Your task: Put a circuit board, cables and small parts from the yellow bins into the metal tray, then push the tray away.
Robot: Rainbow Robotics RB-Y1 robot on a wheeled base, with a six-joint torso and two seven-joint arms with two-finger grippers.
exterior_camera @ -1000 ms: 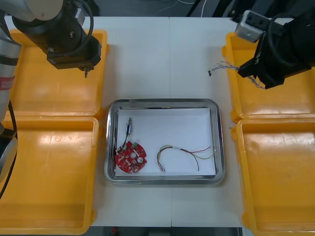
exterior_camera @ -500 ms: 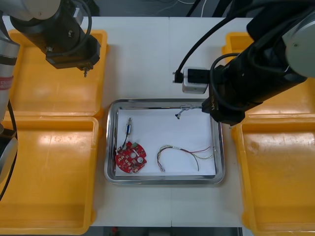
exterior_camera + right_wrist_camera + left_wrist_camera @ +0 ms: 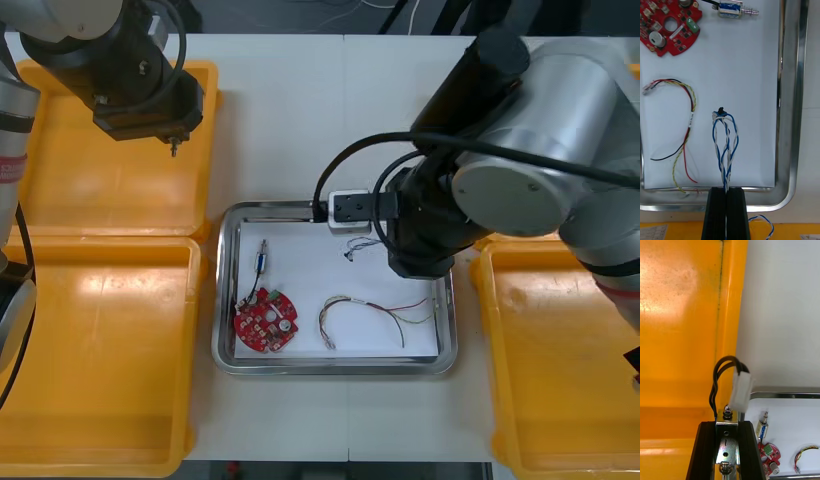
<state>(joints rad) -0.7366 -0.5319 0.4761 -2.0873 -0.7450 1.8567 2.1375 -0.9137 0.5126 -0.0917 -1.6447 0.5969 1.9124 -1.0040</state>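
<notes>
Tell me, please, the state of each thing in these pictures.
Right tool: shut on blue and white cable, over metal tray.
Left tool: shut on small metal part, over far left yellow bin.
Circuit board: lying flat in tray.
Red and yellow cable: lying loose in tray.

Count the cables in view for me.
3. A red and yellow cable lies in the metal tray. A twisted blue and white cable is held by the right gripper above it. A black cable is in the left gripper over a yellow bin. Others may be hidden.
</notes>
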